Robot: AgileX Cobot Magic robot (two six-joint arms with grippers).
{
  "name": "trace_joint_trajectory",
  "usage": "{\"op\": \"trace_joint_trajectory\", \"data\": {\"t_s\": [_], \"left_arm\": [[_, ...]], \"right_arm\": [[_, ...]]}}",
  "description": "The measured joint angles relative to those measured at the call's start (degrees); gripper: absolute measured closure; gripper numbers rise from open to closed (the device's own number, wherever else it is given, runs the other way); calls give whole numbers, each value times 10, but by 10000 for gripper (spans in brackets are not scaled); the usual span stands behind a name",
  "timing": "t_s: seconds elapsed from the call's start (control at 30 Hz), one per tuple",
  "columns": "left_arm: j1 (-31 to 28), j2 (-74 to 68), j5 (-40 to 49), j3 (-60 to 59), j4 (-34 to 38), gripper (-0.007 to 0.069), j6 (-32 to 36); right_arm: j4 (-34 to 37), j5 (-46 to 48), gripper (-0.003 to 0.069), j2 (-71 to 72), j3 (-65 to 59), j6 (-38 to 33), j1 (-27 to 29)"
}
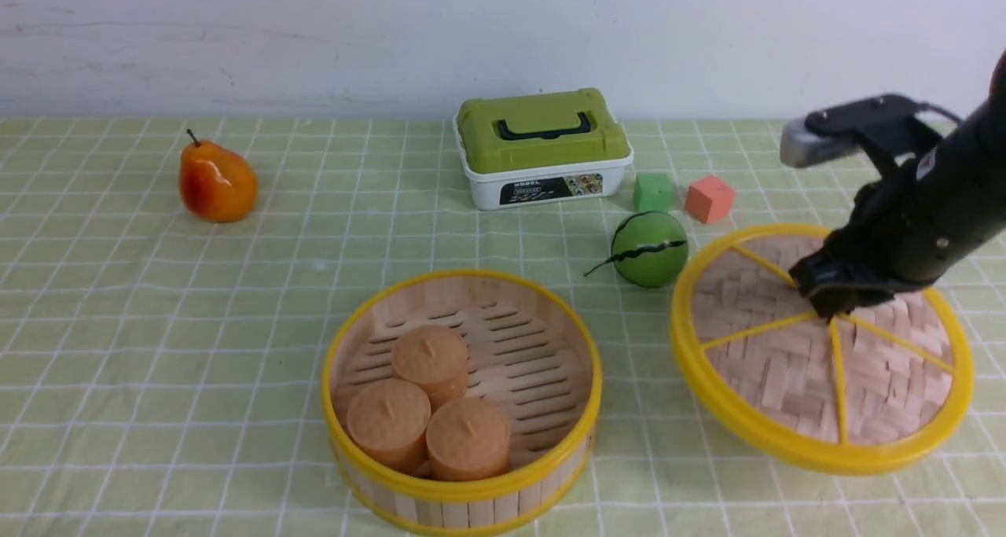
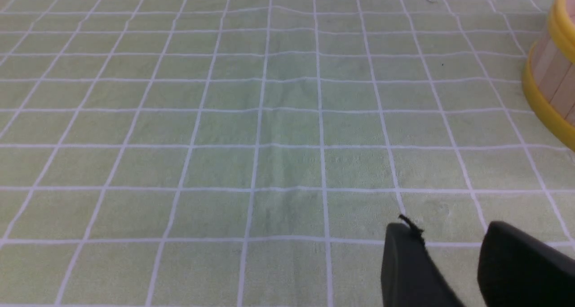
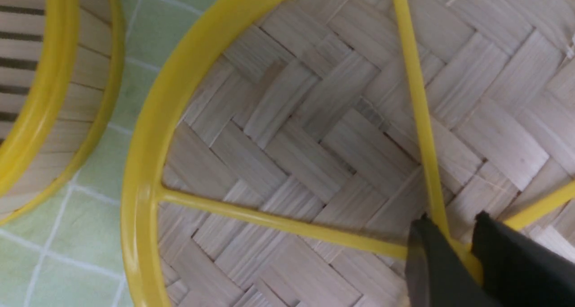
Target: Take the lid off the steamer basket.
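The steamer basket (image 1: 581,411) stands uncovered at the front middle of the checked cloth, with three round orange cakes (image 1: 431,356) on its slotted floor. The lid (image 1: 770,364), woven bamboo with a yellow rim and spokes, is to the right of the basket and tilted, its far side higher. My right gripper (image 1: 825,299) is shut on the lid's central knob; the right wrist view shows its tips (image 3: 453,226) clamping the yellow hub, with the lid (image 3: 314,131) and the basket wall (image 3: 49,95) beside it. My left gripper (image 2: 444,230) is open and empty over bare cloth, with the basket's wall (image 2: 550,73) at the frame edge.
A green striped ball (image 1: 649,248) lies just left of the lid's far edge. A green cube (image 1: 653,192) and a salmon cube (image 1: 709,199) sit behind it. A white box with an olive-green lid (image 1: 542,148) stands at the back middle. A pear (image 1: 216,182) is at the far left.
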State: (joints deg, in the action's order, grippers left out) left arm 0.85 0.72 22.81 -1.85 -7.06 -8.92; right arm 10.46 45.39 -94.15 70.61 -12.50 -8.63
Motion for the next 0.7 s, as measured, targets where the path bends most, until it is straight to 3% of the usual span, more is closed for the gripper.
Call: {"op": "trace_joint_trajectory", "data": {"t_s": [0.23,0.4,0.47,0.53,0.7], "left_arm": [[0,0,0,0,0,386,0],[0,0,0,0,0,386,0],[0,0,0,0,0,386,0],[0,0,0,0,0,386,0],[0,0,0,0,0,386,0]], "right_arm": [[20,-89,573,-62,-35,0,0],[26,-93,446,-87,-35,0,0],[26,-72,340,-68,-31,0,0],[26,-59,290,-26,-31,0,0],[26,-54,253,127,-29,0,0]]}}
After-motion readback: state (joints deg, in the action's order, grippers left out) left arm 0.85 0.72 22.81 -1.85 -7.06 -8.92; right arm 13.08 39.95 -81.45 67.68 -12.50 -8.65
